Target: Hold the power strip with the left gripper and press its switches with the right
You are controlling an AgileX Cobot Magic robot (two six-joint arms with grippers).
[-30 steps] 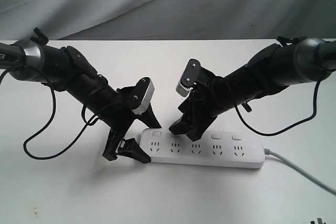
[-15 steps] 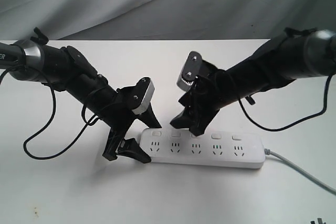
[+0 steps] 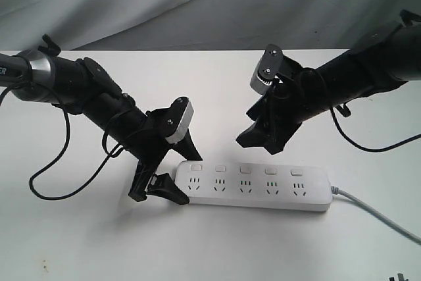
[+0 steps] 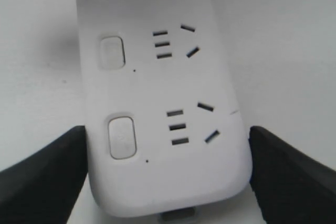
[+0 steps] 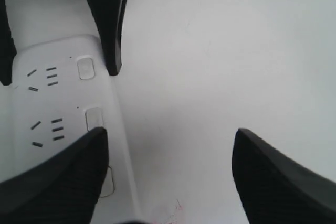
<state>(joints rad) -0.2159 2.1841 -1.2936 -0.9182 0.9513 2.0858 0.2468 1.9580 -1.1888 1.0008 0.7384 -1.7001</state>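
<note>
The white power strip (image 3: pixel 260 189) lies across the front of the table, its grey cord (image 3: pixel 378 214) trailing right. Five switches (image 3: pixel 245 170) run along its far edge. My left gripper (image 3: pixel 179 170) is shut on the strip's left end; in the left wrist view its fingers (image 4: pixel 52 166) press both long sides of the power strip (image 4: pixel 163 177), beside the end switch (image 4: pixel 122 137). My right gripper (image 3: pixel 263 137) hangs open above and behind the strip's middle, touching nothing. In the right wrist view it (image 5: pixel 170 129) spans bare table beside the power strip (image 5: pixel 63 98).
The left arm's black cable (image 3: pixel 46 176) loops down onto the white table (image 3: pixel 99 241). A grey cloth backdrop (image 3: pixel 210 4) hangs behind. A small dark object (image 3: pixel 398 277) shows at the front right corner.
My right gripper has lifted off the second switch from the left and drawn back up and to the right. The left gripper and the power strip have not moved.
</note>
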